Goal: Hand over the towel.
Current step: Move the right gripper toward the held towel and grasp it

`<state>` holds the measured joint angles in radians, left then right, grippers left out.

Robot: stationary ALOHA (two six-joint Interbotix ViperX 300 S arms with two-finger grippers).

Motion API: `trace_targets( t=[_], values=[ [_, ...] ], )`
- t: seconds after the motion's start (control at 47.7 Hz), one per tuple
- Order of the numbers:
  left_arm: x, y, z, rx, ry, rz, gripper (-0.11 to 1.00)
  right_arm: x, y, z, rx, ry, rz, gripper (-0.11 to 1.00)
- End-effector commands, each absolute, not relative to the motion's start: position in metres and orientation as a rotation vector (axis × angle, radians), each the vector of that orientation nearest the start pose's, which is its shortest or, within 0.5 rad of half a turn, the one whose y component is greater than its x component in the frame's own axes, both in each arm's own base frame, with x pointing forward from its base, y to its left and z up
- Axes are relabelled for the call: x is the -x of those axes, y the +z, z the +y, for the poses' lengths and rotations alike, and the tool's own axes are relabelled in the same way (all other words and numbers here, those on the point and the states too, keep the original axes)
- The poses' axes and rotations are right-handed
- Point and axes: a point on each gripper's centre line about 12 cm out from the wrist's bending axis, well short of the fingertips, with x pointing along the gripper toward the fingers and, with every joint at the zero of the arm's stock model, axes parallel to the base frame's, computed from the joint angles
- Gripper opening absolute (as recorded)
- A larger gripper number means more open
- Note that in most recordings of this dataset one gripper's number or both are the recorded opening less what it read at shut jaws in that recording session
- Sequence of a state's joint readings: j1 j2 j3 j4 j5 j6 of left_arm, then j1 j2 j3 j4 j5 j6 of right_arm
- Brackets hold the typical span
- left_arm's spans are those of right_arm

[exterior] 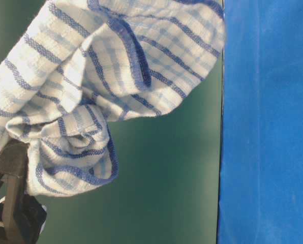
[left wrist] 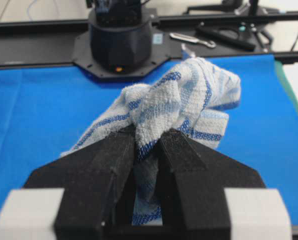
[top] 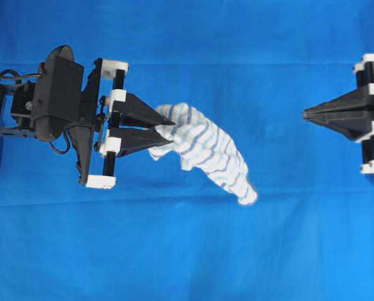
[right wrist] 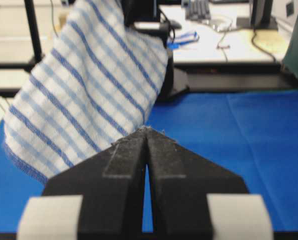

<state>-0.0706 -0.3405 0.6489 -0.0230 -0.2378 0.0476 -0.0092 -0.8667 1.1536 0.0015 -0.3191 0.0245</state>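
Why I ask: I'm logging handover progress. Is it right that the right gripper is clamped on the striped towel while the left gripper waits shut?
No, reversed: the overhead view shows the left gripper clamped on the towel, and the right gripper waiting shut.

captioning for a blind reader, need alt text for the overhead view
The left claw is shut on one end of a white, blue-striped towel, which trails toward the middle of a blue cloth. The right claw is shut and holds nothing at the right edge, with bare cloth between it and the towel.

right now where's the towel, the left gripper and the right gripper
towel (top: 206, 150): overhead view, middle of the blue cloth
left gripper (top: 172, 132): overhead view, between its tips
right gripper (top: 305, 114): overhead view, at its shut tips
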Motion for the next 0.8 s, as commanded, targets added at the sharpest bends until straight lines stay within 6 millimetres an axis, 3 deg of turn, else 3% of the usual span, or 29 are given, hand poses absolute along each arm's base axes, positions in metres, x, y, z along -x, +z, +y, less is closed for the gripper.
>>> trace_targets(
  t=[0.0, 0.063, 0.231, 0.315, 0.776],
  values=[
    [-0.356, 0.343, -0.026, -0.029, -0.069, 0.030, 0.07, -0.227, 0.295, -0.001, -0.053, -0.006, -0.048, 0.01],
    [-0.357, 0.342, -0.026, -0.028, -0.069, 0.031, 0.07, -0.234, 0.296, 0.000, -0.085, 0.000, -0.038, 0.06],
    [-0.358, 0.341, -0.026, -0.028, -0.069, 0.034, 0.07, -0.264, 0.299, 0.017, -0.117, 0.064, -0.001, 0.56],
    [-0.358, 0.341, -0.024, -0.028, -0.064, 0.034, 0.07, -0.283, 0.300, 0.021, -0.123, 0.074, 0.023, 0.70],
    [-0.358, 0.337, -0.023, -0.028, -0.061, 0.050, 0.07, -0.371, 0.297, 0.042, -0.129, 0.107, 0.069, 0.73]
  ],
)
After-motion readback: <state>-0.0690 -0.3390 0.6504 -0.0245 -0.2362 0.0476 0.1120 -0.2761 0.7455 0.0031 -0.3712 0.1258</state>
